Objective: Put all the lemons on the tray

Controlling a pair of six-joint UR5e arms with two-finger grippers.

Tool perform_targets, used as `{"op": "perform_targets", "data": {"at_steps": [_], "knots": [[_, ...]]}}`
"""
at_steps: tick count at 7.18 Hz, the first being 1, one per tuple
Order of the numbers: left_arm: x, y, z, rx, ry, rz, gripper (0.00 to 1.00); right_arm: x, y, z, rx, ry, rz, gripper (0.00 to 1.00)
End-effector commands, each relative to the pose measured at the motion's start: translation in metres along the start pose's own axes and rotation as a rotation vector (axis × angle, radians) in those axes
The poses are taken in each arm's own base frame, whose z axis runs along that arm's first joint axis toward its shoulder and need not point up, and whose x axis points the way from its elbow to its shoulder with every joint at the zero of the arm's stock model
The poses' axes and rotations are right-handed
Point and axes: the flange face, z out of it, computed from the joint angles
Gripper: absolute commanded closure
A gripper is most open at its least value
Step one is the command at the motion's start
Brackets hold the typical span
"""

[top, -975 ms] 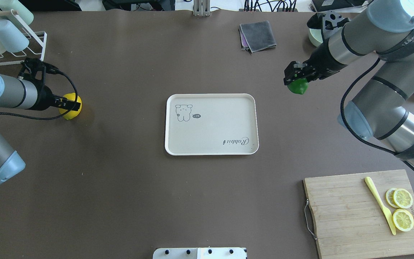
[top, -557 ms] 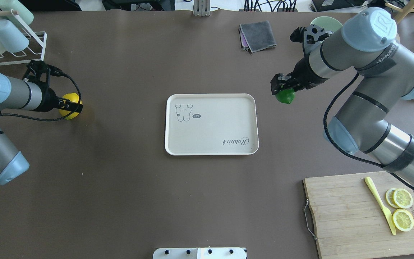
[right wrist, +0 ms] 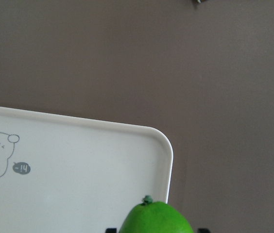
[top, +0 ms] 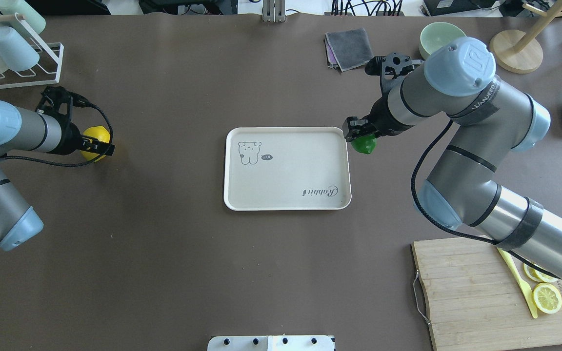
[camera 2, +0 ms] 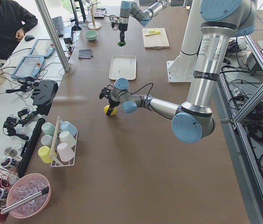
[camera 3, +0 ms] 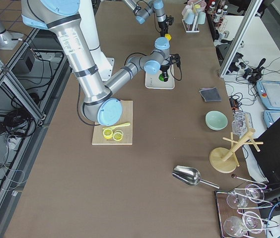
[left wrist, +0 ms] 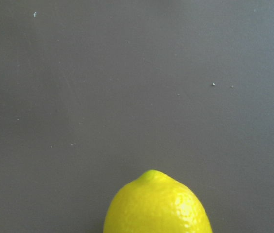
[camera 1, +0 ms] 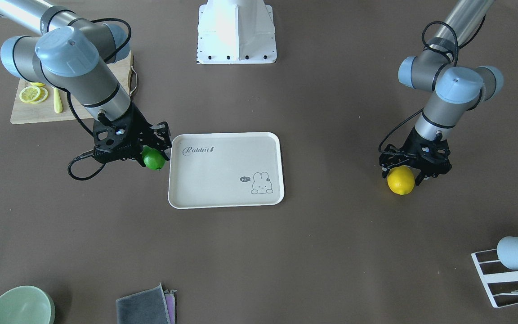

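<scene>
A glossy green oval lemon [top: 364, 146] with a small stem nub is gripped in the right pincer [top: 357, 138], above the table [top: 164, 273] just outside the right rim of the flat beige rabbit-print tray [top: 291, 168], near its far corner. The bright yellow pointed lemon [camera 1: 401, 181] sits on the table between the open jaws of the left pincer [camera 1: 402, 171], well left of the tray. A second ago the green lemon was well right of the tray; the yellow one has barely shifted. A white wire rack [top: 46, 62] holds pastel cups [top: 11, 46].
</scene>
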Motion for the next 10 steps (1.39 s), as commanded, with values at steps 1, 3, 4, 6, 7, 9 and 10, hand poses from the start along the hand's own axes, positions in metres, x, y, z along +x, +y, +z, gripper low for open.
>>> {"op": "perform_targets", "data": {"at_steps": [1,3,4,6,7,9,10], "knots": [[0.031,-0.018,-0.016,0.001,0.089,0.014,1.00,-0.008,0.004,0.008,0.005,0.010,0.002,1.00],[0.095,-0.066,-0.040,-0.025,0.204,-0.124,1.00,-0.025,-0.001,0.021,0.011,0.018,0.021,1.00],[0.158,-0.087,-0.043,-0.057,0.223,-0.192,1.00,-0.029,-0.003,0.032,0.025,0.033,0.022,1.00],[0.234,-0.097,-0.052,-0.052,0.264,-0.258,1.00,-0.046,-0.001,0.048,0.032,0.046,0.021,1.00],[0.264,-0.094,-0.053,-0.063,0.288,-0.305,1.00,-0.054,0.006,0.054,0.041,0.052,0.020,1.00],[0.325,-0.089,-0.030,-0.035,0.260,-0.285,1.00,-0.071,0.019,0.066,0.055,0.063,0.015,1.00],[0.335,-0.081,-0.024,-0.020,0.247,-0.278,1.00,-0.075,0.026,0.072,0.065,0.075,0.008,1.00]]}}
